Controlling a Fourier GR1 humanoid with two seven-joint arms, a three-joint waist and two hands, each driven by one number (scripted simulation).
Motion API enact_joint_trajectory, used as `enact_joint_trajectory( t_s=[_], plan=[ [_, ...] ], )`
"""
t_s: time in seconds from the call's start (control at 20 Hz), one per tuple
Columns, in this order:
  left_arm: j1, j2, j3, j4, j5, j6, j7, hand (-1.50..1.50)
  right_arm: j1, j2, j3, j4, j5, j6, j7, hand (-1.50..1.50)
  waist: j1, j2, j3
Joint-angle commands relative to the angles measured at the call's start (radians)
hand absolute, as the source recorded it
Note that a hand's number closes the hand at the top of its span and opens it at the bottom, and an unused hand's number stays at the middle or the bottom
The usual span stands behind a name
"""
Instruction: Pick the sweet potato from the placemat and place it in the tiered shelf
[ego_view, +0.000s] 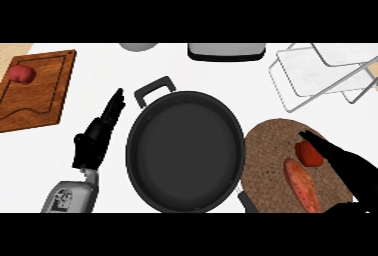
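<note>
The sweet potato (301, 186), long and orange, lies on the round brown placemat (267, 155) at the lower right. Just above it on the mat sits a small red vegetable (309, 153). My right hand (347, 165) stretches over the mat's right side, open, with straight fingers pointing up-left past the red vegetable. It is beside the sweet potato and holds nothing. The tiered shelf (325, 70), a white wire rack, stands at the upper right. My left hand (96, 137) rests open left of the pan with its fingers up.
A large black pan (184, 150) with a handle fills the middle, between the hands. A wooden cutting board (40, 95) with a red apple (22, 74) lies at the far left. A grey bowl (138, 46) and a dark-rimmed grey container (225, 51) stand along the back.
</note>
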Motion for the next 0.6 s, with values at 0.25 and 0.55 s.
enact_joint_trajectory(
  t_s=[0.25,0.55],
  plan=[
    [0.067,0.016,0.025,-0.001,-0.008,-0.039,-0.072,0.0,0.025,0.056,0.028,0.091,0.134,-0.063,-0.08,-1.5,0.001,0.0,0.0],
    [0.032,-0.028,0.006,-0.059,-0.023,-0.012,0.02,0.0,0.054,0.008,-0.036,0.171,0.13,-0.065,-0.237,-1.5,0.0,0.0,0.0]
  ],
)
